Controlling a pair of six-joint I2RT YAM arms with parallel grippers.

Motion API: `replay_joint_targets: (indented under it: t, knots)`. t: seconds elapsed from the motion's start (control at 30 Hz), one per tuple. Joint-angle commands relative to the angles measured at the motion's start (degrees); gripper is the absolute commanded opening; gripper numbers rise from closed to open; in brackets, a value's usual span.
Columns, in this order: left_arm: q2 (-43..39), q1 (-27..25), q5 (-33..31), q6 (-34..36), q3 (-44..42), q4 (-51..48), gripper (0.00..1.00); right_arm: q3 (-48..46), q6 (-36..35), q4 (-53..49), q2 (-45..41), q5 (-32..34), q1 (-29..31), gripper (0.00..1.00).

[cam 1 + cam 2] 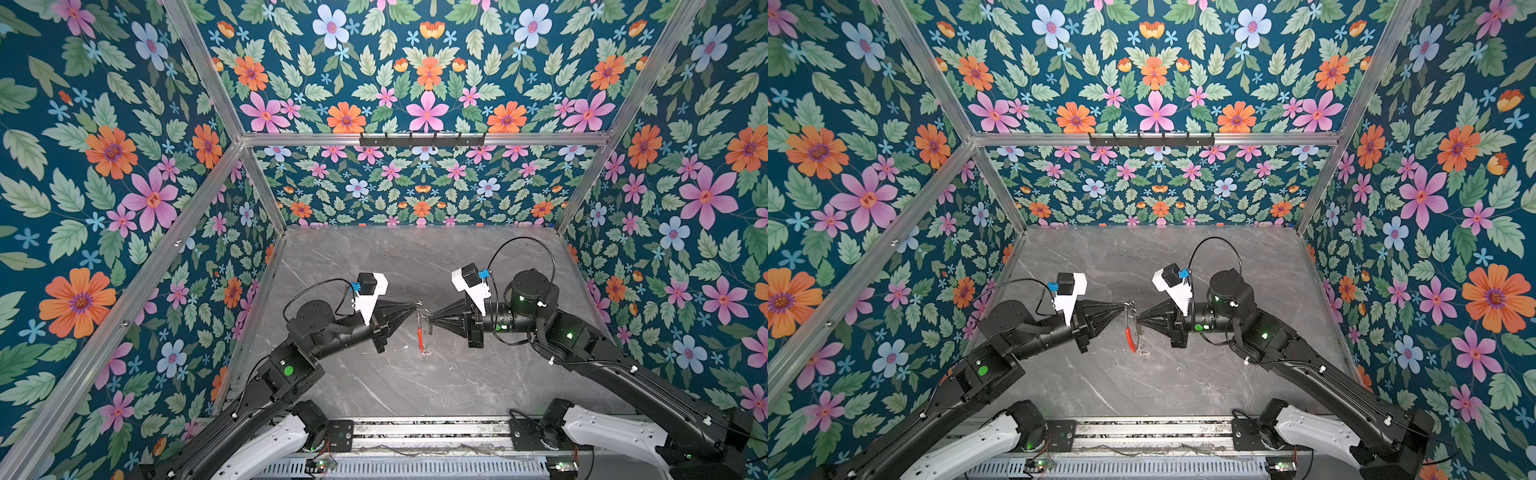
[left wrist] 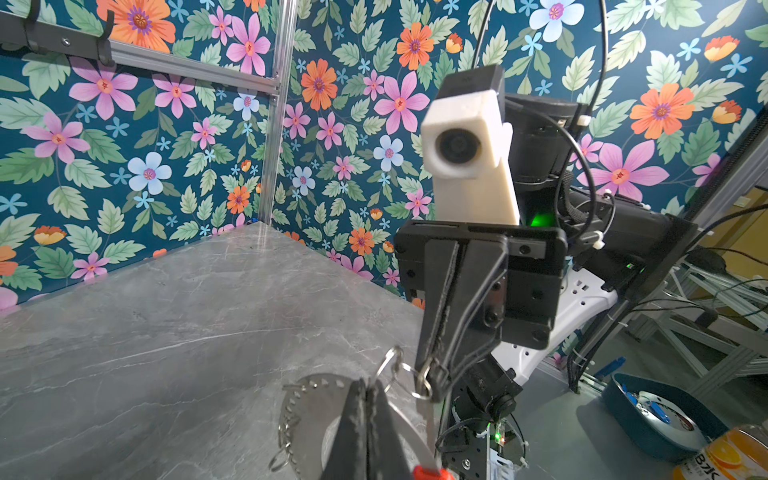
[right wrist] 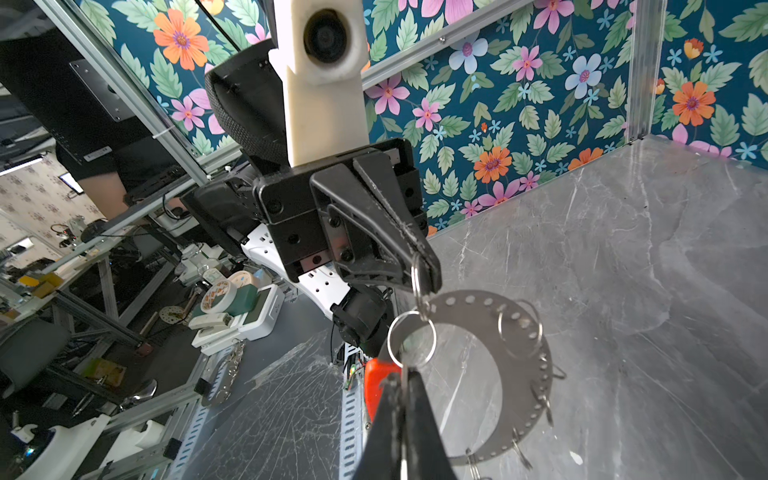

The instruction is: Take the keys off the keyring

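Observation:
The keyring point(image 3: 528, 374) is a flat grey hoop pierced with holes along its rim. A red sleeve point(image 3: 374, 384) covers one arc, and small split rings hang from it. It hangs edge-on between both grippers in both top views point(image 1: 420, 334) point(image 1: 1129, 338). My left gripper point(image 2: 368, 384) point(image 1: 417, 306) is shut on a small split ring point(image 2: 390, 360) at the hoop's top. My right gripper point(image 3: 401, 384) point(image 1: 430, 321) faces it, shut on a larger split ring point(image 3: 411, 338) linked to the same spot. The keys are too small to tell from the other small metal pieces point(image 1: 424, 353).
The grey marble tabletop point(image 1: 415, 386) lies under the hoop. Floral walls close in the left, back and right sides. A black hook rail point(image 1: 422, 139) runs high on the back frame. Both arm bases sit on the front rail point(image 1: 428, 432).

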Motion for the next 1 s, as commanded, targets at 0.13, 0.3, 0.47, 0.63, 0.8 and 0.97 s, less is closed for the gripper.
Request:
replay_joint_targets:
  t: [0.13, 0.3, 0.47, 0.63, 0.8, 0.97]
  knots:
    - [0.1, 0.0, -7.7, 1.5, -0.1, 2.4, 0.00, -2.2, 7.9, 9.1, -0.2, -3.8, 1.8, 0.00]
    - [0.3, -0.2, -9.6, 2.6, 0.3, 0.0, 0.00, -1.2, 9.4, 9.8, -1.5, -3.7, 1.8, 0.00]
    - [0.1, -0.3, -11.2, 3.1, 0.2, -2.0, 0.00, -0.1, 11.1, 9.4, -2.6, -2.3, 1.8, 0.00]
    - [0.4, -0.4, -9.7, 3.6, 0.3, -3.0, 0.00, 2.2, 11.4, 7.0, -2.4, -1.6, 1.7, 0.00]
    - [1.5, -0.4, -4.7, 4.8, 1.2, -6.0, 0.00, 7.9, 6.6, -3.3, -1.5, -1.6, 0.9, 0.00]
    - [3.1, -0.4, 1.1, 5.5, 2.3, -8.1, 0.00, 14.5, 1.2, -13.7, 0.8, -2.0, 0.2, 0.00]
